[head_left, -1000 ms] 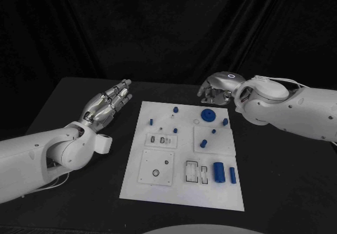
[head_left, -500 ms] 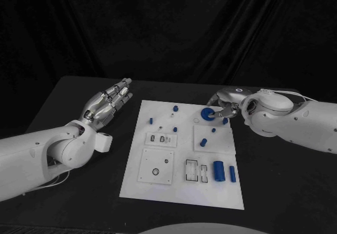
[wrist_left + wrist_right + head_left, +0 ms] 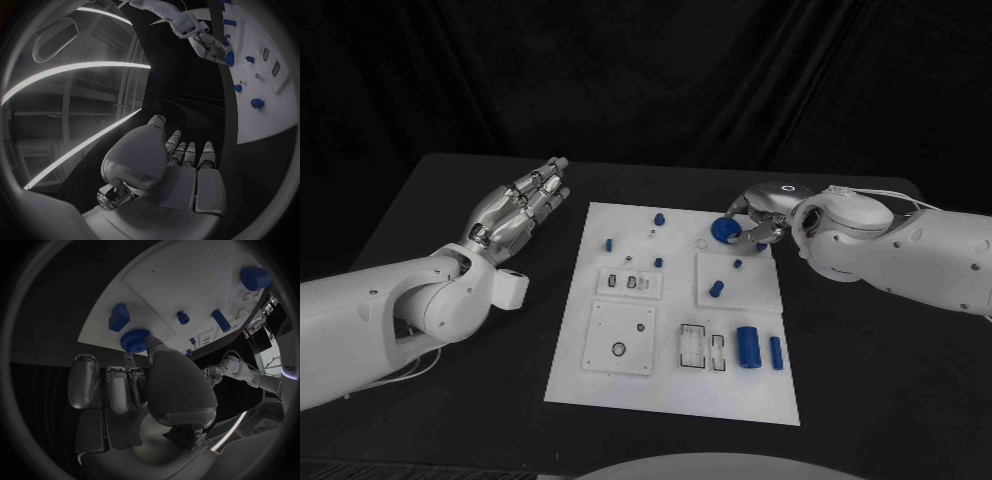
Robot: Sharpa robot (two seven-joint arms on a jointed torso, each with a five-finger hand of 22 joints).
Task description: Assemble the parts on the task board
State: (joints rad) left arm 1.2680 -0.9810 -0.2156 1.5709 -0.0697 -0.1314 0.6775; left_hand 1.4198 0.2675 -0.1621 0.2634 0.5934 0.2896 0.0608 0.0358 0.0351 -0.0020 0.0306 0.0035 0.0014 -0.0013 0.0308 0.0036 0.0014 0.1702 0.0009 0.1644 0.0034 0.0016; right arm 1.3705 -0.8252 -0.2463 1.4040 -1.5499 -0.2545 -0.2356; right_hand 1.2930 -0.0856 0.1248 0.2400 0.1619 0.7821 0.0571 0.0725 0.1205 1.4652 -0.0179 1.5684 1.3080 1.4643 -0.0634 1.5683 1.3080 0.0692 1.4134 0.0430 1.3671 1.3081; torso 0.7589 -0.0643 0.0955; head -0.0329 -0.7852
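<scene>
Fingers (image 3: 139, 371) of the right hand (image 3: 759, 215) pinch the blue gear (image 3: 724, 230) at the board's (image 3: 675, 395) upper right; the left hand (image 3: 516, 212) hovers flat, fingers straight, holding nothing, over the counter (image 3: 877, 380).

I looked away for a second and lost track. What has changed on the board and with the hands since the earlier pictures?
The right hand came down from beyond the board's far edge onto the blue gear and now has its fingers on it; the gear looks shifted slightly, and whether it is lifted is unclear. The left hand stayed open beside the board, and the other parts kept their places.
</scene>
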